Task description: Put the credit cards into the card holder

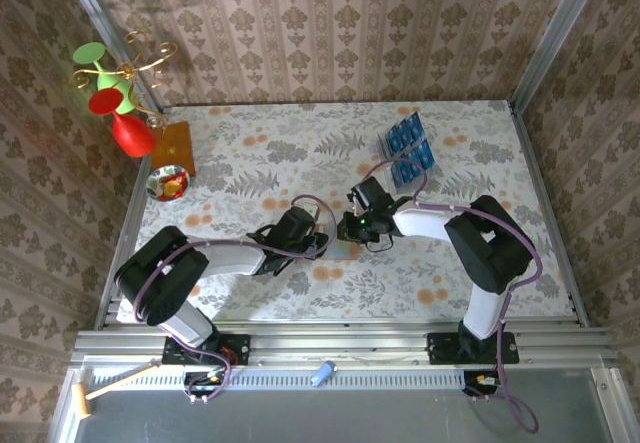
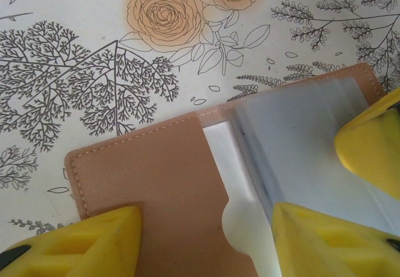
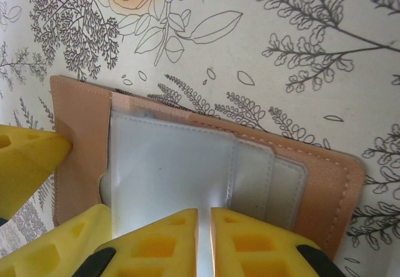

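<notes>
The card holder (image 2: 156, 183), a salmon-brown wallet, lies open on the floral cloth with its clear plastic sleeves (image 3: 169, 171) showing. In the top view it (image 1: 343, 251) lies between the two grippers at mid-table. My left gripper (image 2: 206, 246) is open, its yellow fingers straddling the leather pocket with the thumb notch. My right gripper (image 3: 204, 239) is shut, pinching the near edge of a clear sleeve. The bright-blue credit cards (image 1: 405, 148) stand at the back right, away from both grippers (image 1: 318, 241) (image 1: 352, 225).
The cards stand in a clear rack (image 1: 415, 168). At the back left are an orange wooden board (image 1: 172, 145), a small patterned bowl (image 1: 167, 183) and red and green glasses on a gold stand (image 1: 115, 93). Papered walls close in three sides.
</notes>
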Controlling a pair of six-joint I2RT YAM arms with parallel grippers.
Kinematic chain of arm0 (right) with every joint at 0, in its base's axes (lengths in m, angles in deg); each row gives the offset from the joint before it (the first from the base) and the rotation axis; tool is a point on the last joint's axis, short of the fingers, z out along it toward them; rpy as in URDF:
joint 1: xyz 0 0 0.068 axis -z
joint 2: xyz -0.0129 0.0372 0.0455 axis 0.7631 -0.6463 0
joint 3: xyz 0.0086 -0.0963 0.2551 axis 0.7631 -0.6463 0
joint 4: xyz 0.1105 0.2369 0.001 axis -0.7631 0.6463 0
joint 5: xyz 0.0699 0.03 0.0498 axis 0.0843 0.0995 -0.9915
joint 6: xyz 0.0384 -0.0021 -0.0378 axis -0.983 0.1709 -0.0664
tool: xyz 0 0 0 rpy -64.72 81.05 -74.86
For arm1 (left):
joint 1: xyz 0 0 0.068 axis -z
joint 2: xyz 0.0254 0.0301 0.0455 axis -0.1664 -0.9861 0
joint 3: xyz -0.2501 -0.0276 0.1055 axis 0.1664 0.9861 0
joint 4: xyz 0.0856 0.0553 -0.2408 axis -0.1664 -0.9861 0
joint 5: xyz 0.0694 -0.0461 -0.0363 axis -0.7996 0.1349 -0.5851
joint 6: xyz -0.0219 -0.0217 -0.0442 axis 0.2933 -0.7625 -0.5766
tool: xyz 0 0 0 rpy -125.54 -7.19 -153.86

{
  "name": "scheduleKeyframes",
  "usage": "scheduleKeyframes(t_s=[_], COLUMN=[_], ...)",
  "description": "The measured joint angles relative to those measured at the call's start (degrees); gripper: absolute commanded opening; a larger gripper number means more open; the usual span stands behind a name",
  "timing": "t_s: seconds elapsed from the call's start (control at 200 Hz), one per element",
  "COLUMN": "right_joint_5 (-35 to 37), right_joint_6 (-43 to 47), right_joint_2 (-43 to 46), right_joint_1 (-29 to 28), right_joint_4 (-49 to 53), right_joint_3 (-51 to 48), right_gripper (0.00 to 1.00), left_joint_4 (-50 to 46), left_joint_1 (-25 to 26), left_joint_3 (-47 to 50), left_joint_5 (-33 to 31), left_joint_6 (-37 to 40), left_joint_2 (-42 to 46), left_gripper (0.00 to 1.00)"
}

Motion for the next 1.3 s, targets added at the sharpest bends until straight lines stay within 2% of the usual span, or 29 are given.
scheduleKeyframes(t_s=[0.285, 0.65, 1.025, 1.295], right_joint_5=[0.0, 0.0, 0.0, 0.1], right_joint_6=[-0.2, -0.2, -0.2, 0.2], right_joint_2=[-0.9, -1.0, -1.0, -0.7], right_joint_1=[-0.7, -0.7, -0.7, 1.7], right_joint_4=[0.2, 0.9, 1.8, 3.9], right_joint_3=[1.3, 1.9, 2.8, 4.2], right_gripper=[0.16, 0.16, 0.16, 0.16], left_joint_4=[2.0, 1.8, 1.9, 1.6], left_joint_1=[0.0, 0.0, 0.0, 0.0], left_joint_3=[0.8, 0.8, 0.8, 0.7], left_joint_5=[0.2, -0.2, -0.7, -0.7], left_joint_6=[0.0, 0.1, 0.2, 0.3], left_joint_2=[0.0, -0.2, -0.5, -0.4], left_gripper=[0.61, 0.54, 0.56, 0.56])
